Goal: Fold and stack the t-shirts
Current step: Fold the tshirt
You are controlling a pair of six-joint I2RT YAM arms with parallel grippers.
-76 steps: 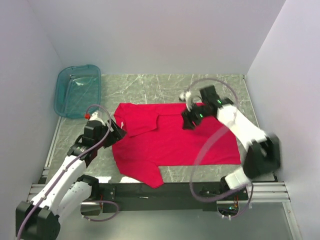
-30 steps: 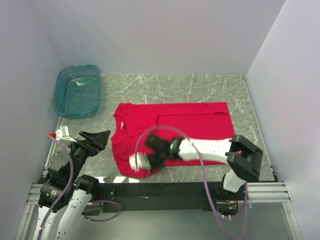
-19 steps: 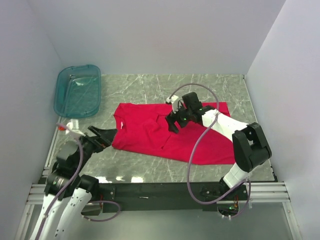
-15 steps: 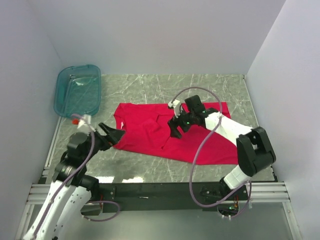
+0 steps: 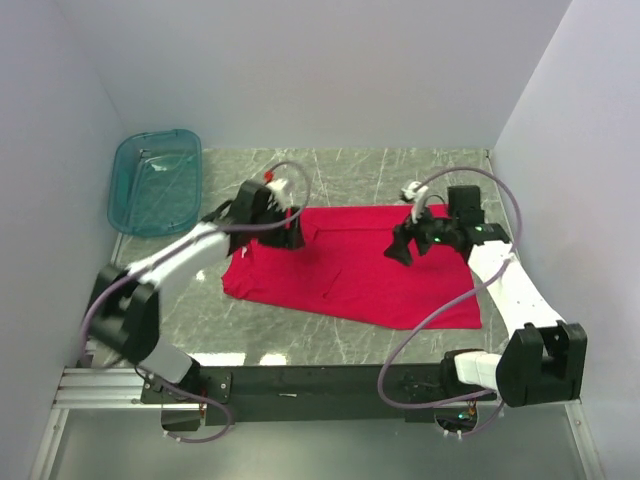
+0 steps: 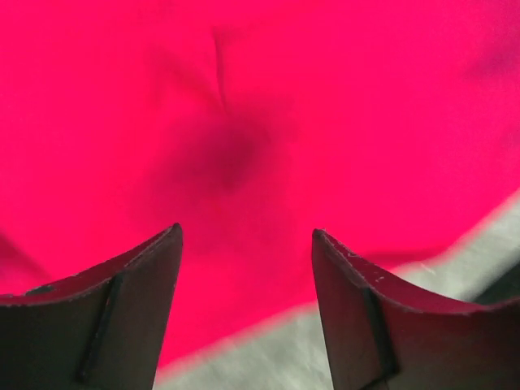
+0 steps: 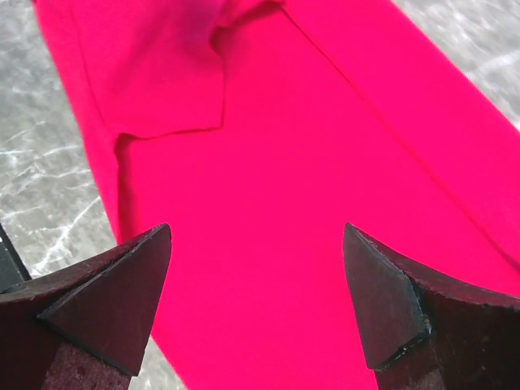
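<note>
A lab test cell: white walls [image 5: 300, 70] enclosing a marbled table [image 5: 350, 170].

The grey marbled table [image 5: 400, 170] is seen from high up behind by the top cam. The soft bright red t-shirt [image 5: 350, 270] is seen v. close from above by both wrist cams, shared w/ top.

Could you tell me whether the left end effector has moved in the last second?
Yes. The left end effector swung rightward and toward the far wall; it is now over the t-shirt, level with the teal tub's near end.
</note>
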